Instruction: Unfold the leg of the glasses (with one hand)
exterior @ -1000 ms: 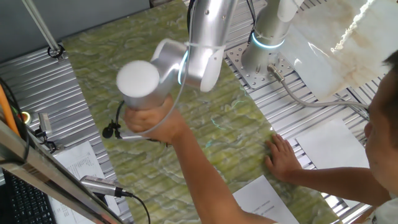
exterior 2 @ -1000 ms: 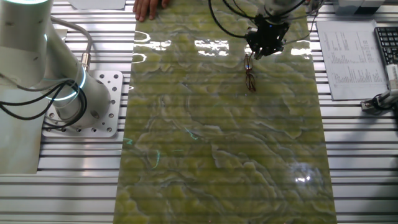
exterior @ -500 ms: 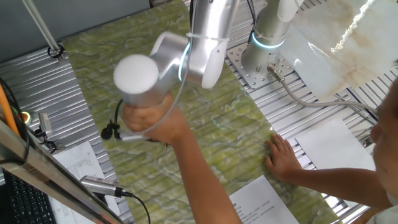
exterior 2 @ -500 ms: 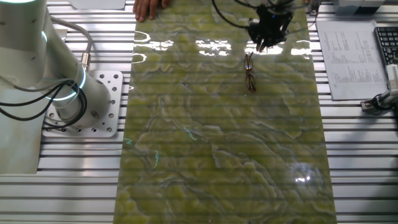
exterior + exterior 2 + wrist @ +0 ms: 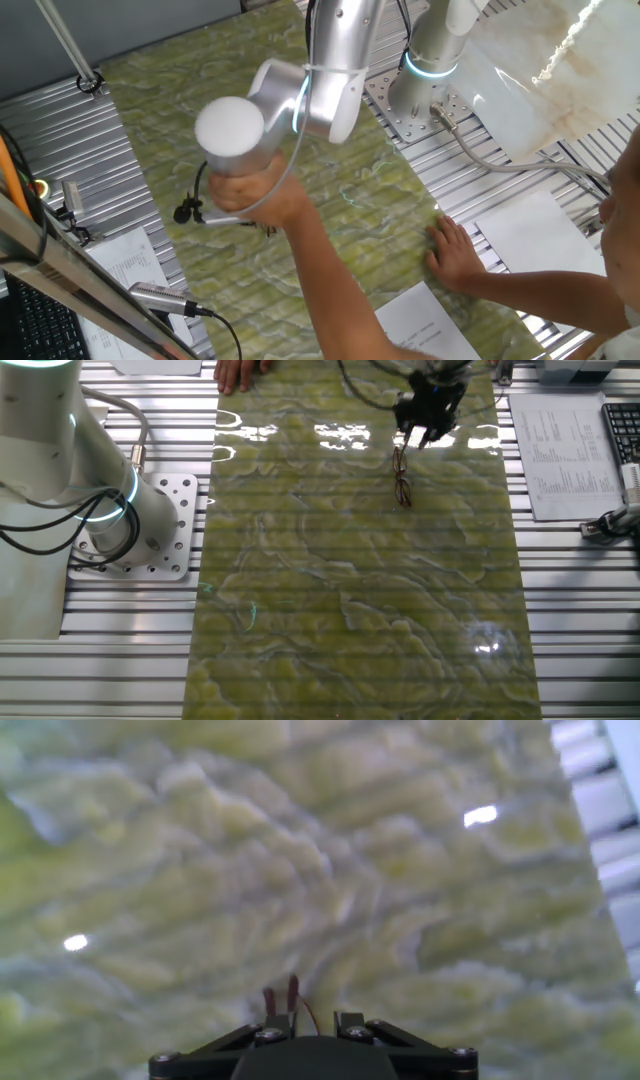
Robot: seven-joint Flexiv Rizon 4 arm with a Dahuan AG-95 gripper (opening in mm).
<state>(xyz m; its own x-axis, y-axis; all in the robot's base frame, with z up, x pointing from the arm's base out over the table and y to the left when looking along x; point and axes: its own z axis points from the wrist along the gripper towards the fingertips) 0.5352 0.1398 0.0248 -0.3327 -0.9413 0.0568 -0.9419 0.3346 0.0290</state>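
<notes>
The glasses [image 5: 402, 475] lie folded on the green marbled mat [image 5: 350, 580], near its far right part, thin dark frame running lengthwise. The leg cannot be told apart from the frame. My black gripper [image 5: 418, 436] hovers just beyond the glasses' far end and does not touch them. In the hand view its jaws [image 5: 314, 1020] stand a little apart with a thin reddish-brown bit of the glasses showing between them; blurred reddish-brown stubs of the glasses [image 5: 281, 996] show just past them. In one fixed view a bare human hand [image 5: 250, 195] grips the arm's end and hides the gripper and most of the glasses.
The silver arm base [image 5: 130, 510] stands left of the mat. Printed sheets [image 5: 565, 450] and a keyboard [image 5: 622, 420] lie to the right. A second human hand [image 5: 455, 250] rests on the mat's edge. A black cable with a round end [image 5: 182, 212] hangs by the wrist.
The gripper has shifted slightly away from the glasses toward the mat's far edge, then a little back. The glasses have not moved.
</notes>
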